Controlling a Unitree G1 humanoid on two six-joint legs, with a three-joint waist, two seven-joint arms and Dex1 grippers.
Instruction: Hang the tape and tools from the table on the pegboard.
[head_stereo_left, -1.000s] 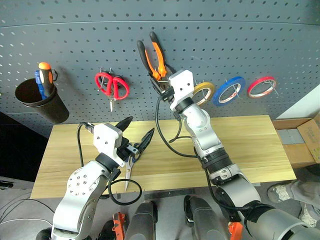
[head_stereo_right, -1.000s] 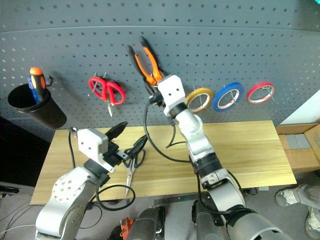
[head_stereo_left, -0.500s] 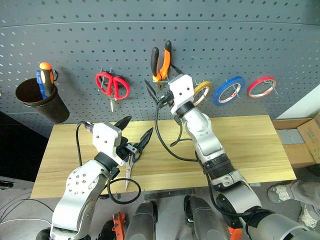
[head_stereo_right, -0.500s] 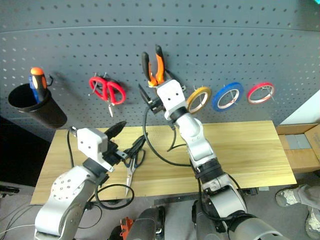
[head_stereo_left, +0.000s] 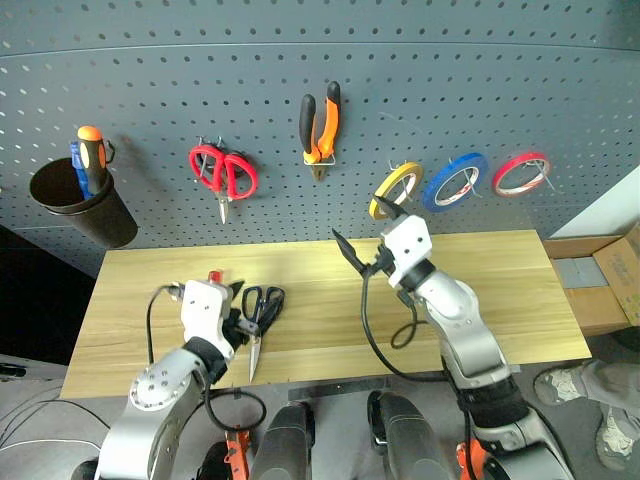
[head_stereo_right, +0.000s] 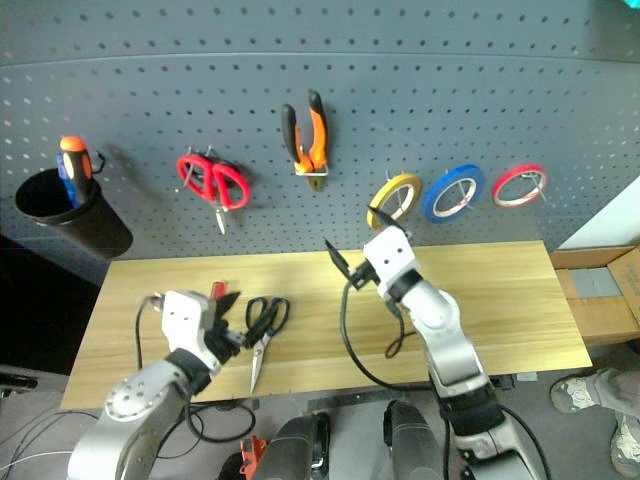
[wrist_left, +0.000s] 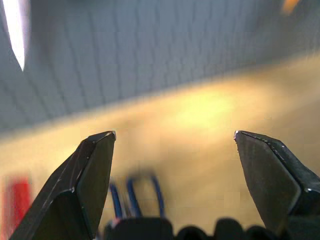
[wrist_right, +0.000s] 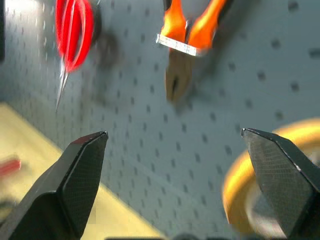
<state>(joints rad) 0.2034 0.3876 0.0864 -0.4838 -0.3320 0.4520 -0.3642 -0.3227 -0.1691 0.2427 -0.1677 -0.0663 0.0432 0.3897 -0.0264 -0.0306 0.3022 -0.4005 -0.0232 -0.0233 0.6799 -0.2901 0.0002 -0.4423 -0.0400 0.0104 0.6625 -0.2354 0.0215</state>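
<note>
Nearest, the left hand (head_stereo_left: 243, 322) is held wide and empty just beside the dark scissors (head_stereo_left: 258, 315) and red-handled screwdriver (head_stereo_left: 214, 277) lying on the counter (head_stereo_left: 520, 300), the right hand (head_stereo_left: 362, 250) is spread wide and empty above it, and beyond, the pliers (head_stereo_left: 320, 124) and yellow tape (head_stereo_left: 396, 189) are seen hung on the pegboard (head_stereo_left: 150, 90).

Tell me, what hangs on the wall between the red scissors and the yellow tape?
The pliers hang between the red scissors and the yellow tape on the pegboard, seen in both eye views.
</note>
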